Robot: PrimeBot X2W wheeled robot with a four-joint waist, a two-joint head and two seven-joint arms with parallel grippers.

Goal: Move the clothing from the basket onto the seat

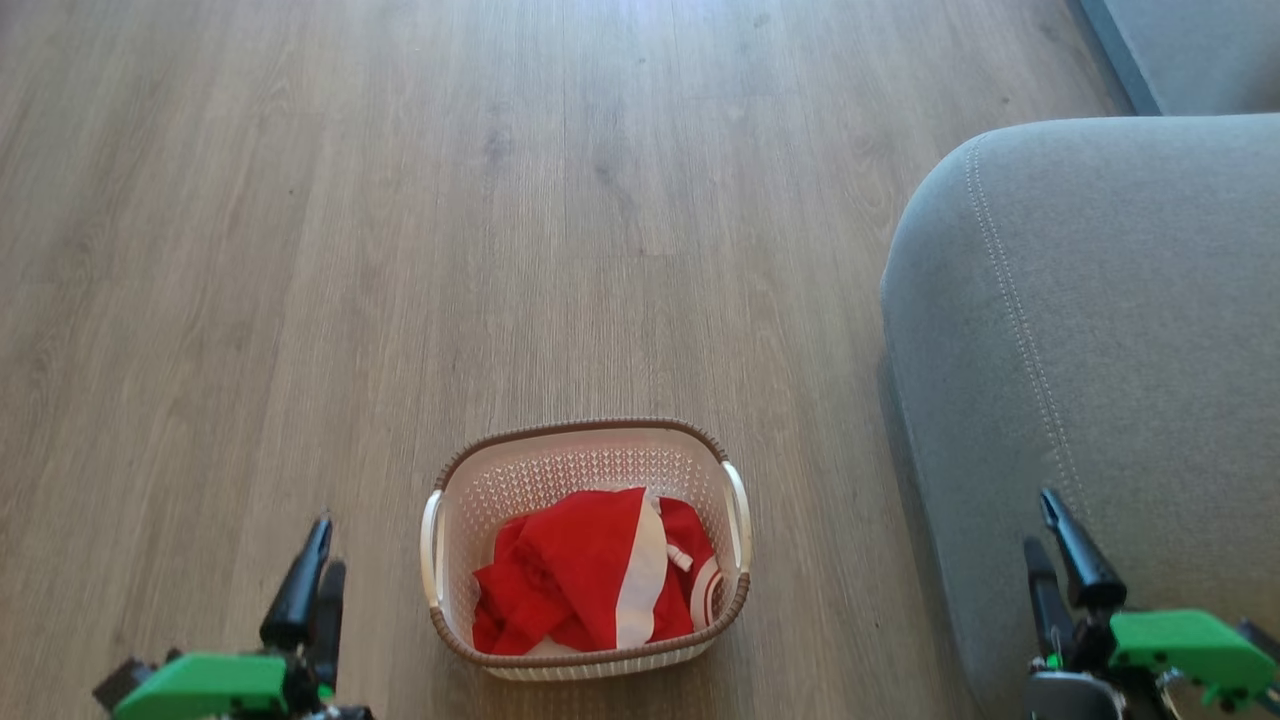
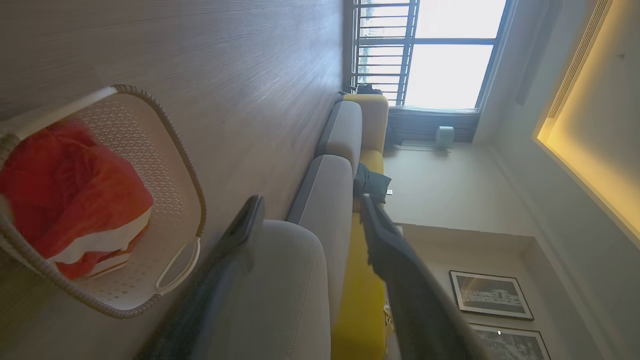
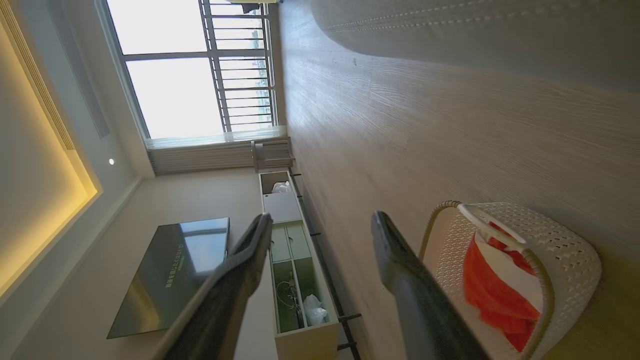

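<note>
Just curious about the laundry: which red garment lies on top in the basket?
The garment with the broad white stripe; the other garment peeks out at its right.

The head camera looks steeply down on the floor [image 1: 300,250], with the basket [image 1: 560,468] close at 6 o'clock and the seat [image 1: 1120,330] at 3 o'clock. The 2 wrist cameras sit low, rolled sideways, facing along the floor toward the window [image 2: 450,70]; all 3 views share the basket

Left gripper [image 1: 328,545]: two long, black, tapered fingers [image 1: 298,595] set on a bright green plastic block [image 1: 205,683].
Right gripper [image 1: 1040,520]: matching black fingers, another green block, grey metal piece [image 1: 1060,695] beneath.
</note>
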